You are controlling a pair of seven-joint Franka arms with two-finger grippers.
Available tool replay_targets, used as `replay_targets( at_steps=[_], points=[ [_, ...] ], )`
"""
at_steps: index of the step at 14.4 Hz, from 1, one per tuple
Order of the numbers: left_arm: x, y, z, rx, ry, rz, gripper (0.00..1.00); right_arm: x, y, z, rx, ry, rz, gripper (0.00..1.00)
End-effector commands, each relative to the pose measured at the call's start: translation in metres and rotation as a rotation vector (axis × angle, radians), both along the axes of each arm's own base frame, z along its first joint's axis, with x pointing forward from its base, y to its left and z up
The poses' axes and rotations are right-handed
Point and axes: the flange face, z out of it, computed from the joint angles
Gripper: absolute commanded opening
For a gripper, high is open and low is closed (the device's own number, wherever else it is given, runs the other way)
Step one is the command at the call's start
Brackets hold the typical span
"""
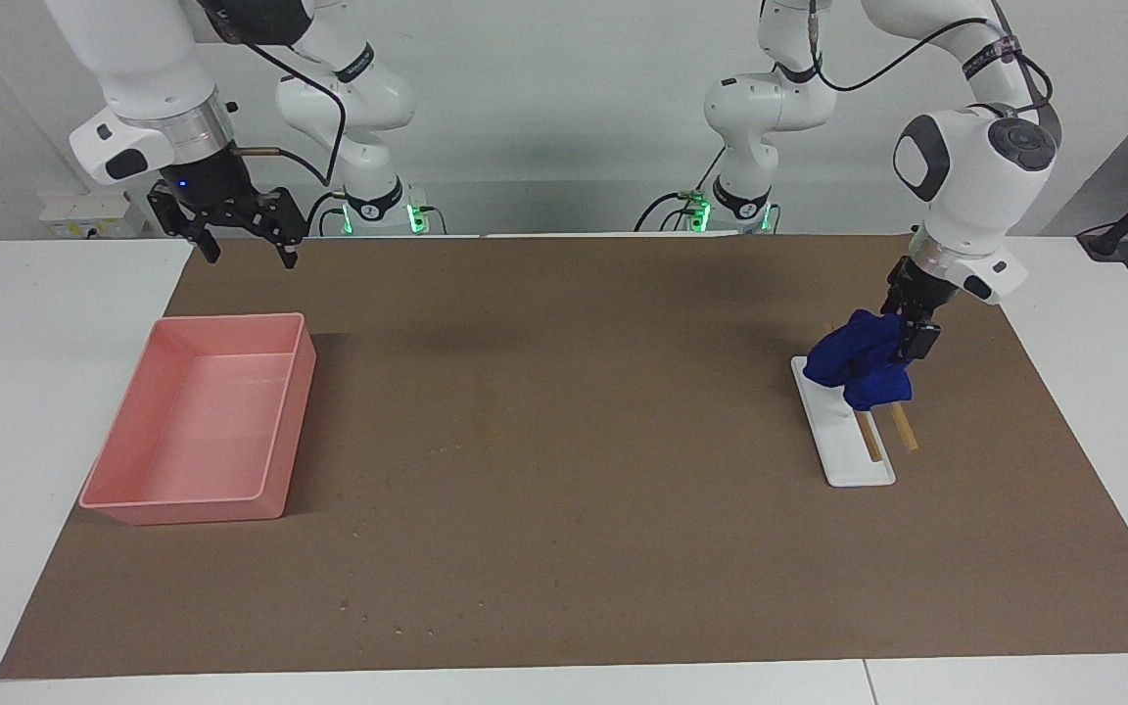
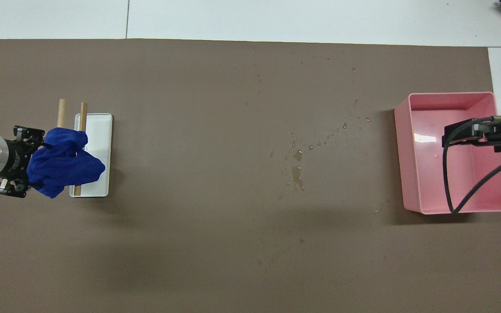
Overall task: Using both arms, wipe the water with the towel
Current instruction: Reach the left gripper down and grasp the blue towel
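Towel (image 1: 863, 362) draped in a bunch over the wooden sticks (image 1: 885, 432) of the white stand (image 1: 848, 452), right of frame in the facing view. Left gripper (image 1: 909, 321) up against the towel's upper edge, jaws spread wide; grip not yet made, as far as can be judged. Right gripper (image 1: 244, 227) waits open in the air, upper left of the facing view, above the pink tray (image 1: 125, 460).

Water (image 2: 296, 170) unwiped: puddle and scattered drops mid-worktop (image 2: 215, 243) in the overhead view. All wiping left to do.

Hard to read: left fingertips are partly buried in cloth, so contact is uncertain. In the overhead view the right gripper is mostly in view near the frame's right edge.
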Motion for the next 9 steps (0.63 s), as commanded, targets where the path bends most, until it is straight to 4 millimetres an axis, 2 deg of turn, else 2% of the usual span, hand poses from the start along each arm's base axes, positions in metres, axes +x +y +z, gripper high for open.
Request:
replay_targets(
  at_steps=[1,2,3,4,6,8,9],
  points=[
    [-0.006,-0.001,-0.009,0.011,-0.013,0.014,1.0,-0.004,0.0,0.0,0.021,-0.008,-0.003,1.0],
    [-0.006,-0.003,-0.012,0.01,-0.013,0.017,0.96,-0.005,0.0,-0.001,0.021,-0.005,-0.003,1.0],
    [-0.007,-0.005,-0.017,0.011,-0.007,0.01,0.88,-0.005,0.0,0.0,0.021,-0.007,-0.003,1.0],
    [-0.007,-0.005,-0.017,0.011,-0.006,0.01,0.75,-0.005,0.0,0.0,0.021,-0.007,-0.005,1.0],
    [-0.007,-0.006,-0.016,0.012,0.0,0.009,0.36,-0.006,0.003,-0.001,0.021,-0.002,0.0,1.0],
    [-0.006,-0.004,-0.012,0.012,0.008,0.01,0.04,-0.007,0.003,0.001,0.021,-0.005,-0.008,1.0],
    [-0.003,-0.006,-0.007,0.014,0.022,0.003,0.0,-0.007,0.004,0.001,0.021,-0.007,-0.005,1.0]
  ],
)
